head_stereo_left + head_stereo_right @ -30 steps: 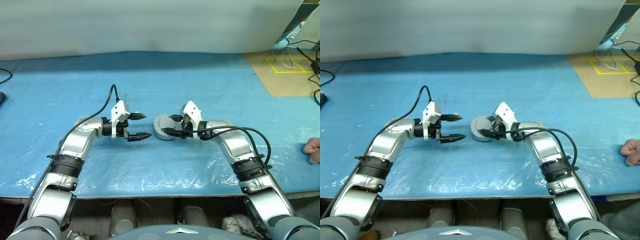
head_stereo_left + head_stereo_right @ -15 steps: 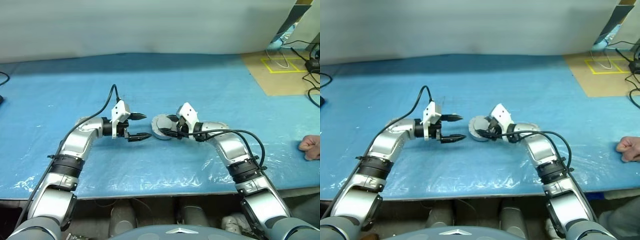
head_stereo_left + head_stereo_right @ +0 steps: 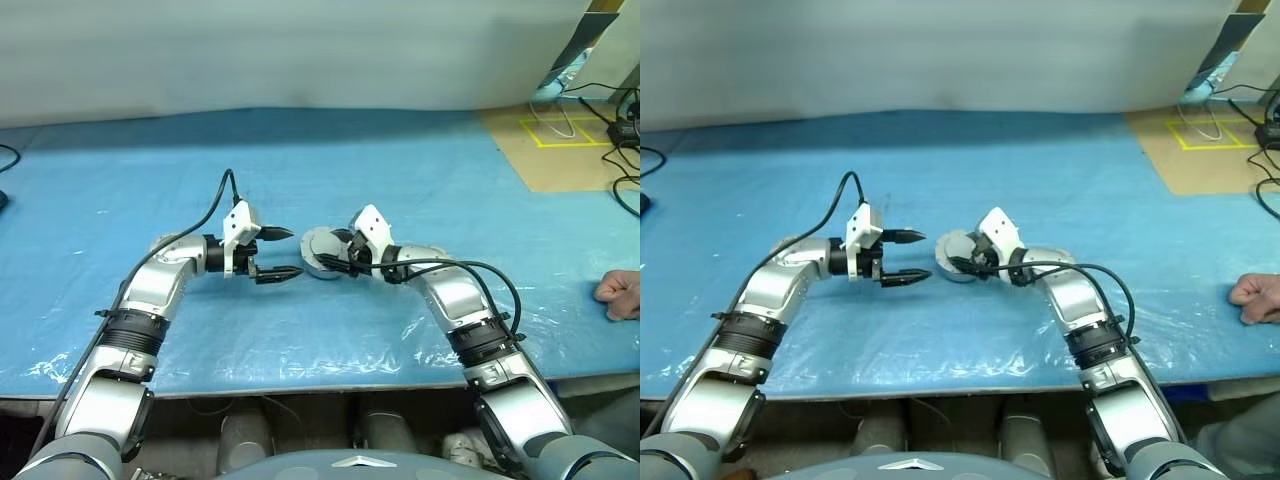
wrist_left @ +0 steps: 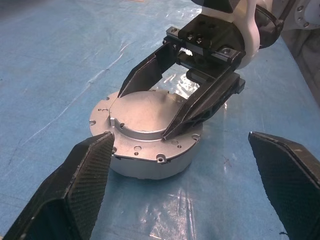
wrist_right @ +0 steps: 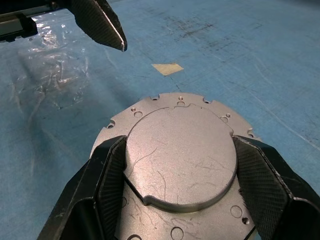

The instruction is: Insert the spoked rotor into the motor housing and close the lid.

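— Two grippers, one metal can. Where does the can sit?

— Near the middle of the head camera's frame, on the blue plastic-covered table. The motor housing stands upright on it, and the lid is on top: a flat silver plate with a raised round centre and small screw holes round the rim.

— Who has hold of it?

— The right gripper. Its two black fingers sit either side of the lid's raised centre, pressed against its edges, so it is clamped on the lid from above.

— And the other one?

— The left gripper hangs just left of the can, pointing at it, jaws spread wide and nothing between them. Its fingertips are apart from the can's wall, not touching.

— Any sign of the rotor?

— I cannot tell; the lid covers the can's inside.

— Anything else around?

— A small tan scrap of tape lies on the table beyond the can in the right wrist view. At the right edge of the head view, a person's hand rests clenched on the table. A brown board with yellow tape lines lies at upper right.
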`<state>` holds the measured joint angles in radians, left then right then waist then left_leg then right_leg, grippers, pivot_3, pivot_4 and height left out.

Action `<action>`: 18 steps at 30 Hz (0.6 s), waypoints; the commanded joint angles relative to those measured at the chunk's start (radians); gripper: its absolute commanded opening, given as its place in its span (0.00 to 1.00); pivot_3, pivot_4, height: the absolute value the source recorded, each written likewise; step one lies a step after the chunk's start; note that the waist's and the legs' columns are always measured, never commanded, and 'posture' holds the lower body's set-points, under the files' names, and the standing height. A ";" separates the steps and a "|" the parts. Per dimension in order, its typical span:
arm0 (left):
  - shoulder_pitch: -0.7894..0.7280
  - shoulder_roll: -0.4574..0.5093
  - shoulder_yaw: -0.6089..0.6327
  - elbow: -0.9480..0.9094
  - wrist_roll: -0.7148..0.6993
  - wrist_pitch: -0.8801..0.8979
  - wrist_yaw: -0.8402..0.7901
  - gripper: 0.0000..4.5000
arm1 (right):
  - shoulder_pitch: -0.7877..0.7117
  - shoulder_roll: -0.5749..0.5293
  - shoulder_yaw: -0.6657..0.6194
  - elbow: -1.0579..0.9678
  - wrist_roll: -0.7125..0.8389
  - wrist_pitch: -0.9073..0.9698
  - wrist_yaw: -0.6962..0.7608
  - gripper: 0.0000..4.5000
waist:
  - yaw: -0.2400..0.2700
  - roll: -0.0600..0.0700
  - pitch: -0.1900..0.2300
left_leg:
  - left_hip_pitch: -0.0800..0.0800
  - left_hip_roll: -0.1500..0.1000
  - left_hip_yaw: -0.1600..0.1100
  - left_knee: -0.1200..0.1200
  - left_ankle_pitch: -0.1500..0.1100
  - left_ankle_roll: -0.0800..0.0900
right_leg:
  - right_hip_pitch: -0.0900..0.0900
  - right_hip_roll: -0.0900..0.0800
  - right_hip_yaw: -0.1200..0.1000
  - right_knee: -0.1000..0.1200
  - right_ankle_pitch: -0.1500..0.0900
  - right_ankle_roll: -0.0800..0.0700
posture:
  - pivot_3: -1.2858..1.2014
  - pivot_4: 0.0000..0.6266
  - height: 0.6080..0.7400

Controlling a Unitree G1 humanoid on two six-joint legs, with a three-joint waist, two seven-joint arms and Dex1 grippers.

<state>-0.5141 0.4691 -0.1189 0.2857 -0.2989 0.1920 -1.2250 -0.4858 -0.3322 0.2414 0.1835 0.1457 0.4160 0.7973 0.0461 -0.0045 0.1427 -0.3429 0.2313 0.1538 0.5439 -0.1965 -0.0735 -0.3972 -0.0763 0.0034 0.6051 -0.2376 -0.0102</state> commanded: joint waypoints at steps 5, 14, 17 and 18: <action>-0.018 -0.001 0.006 -0.017 -0.001 -0.018 0.003 1.00 | 0.073 -0.066 -0.009 0.091 0.040 0.167 0.068 0.66 | 0.016 -0.001 -0.001 | -0.002 -0.001 0.000 0.001 0.001 -0.001 | -0.001 -0.001 0.000 -0.004 0.002 -0.005 | 0.52 0.24 1.00; -0.017 0.002 0.005 -0.023 -0.001 -0.008 -0.001 1.00 | 0.106 -0.056 0.048 0.058 0.024 0.129 0.089 0.66 | 0.020 -0.002 -0.002 | -0.002 0.000 0.000 -0.002 0.001 -0.002 | 0.000 0.000 -0.002 -0.006 0.001 -0.005 | 0.52 0.24 1.00; -0.010 0.005 0.005 -0.033 -0.003 -0.004 -0.002 1.00 | 0.122 -0.046 0.000 0.039 0.078 0.135 0.109 0.66 | 0.022 -0.002 -0.002 | -0.002 0.000 0.000 -0.002 0.001 -0.002 | -0.001 0.000 -0.002 -0.007 0.001 -0.005 | 0.52 0.24 1.00; -0.009 0.005 0.005 -0.036 -0.003 -0.001 -0.001 1.00 | 0.123 -0.043 -0.017 0.041 0.084 0.124 0.102 0.66 | 0.022 -0.002 -0.002 | -0.002 0.000 0.000 -0.002 0.001 -0.002 | -0.001 0.000 -0.002 -0.007 0.001 -0.005 | 0.52 0.24 1.00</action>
<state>-0.5150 0.4677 -0.1187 0.2839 -0.2947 0.1945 -1.2220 -0.4489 -0.3758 0.1817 0.1416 0.2332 0.4746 0.8743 0.0681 -0.0063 0.1409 -0.3452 0.2313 0.1539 0.5416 -0.1959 -0.0751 -0.3981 -0.0765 0.0011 0.5974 -0.2365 -0.0147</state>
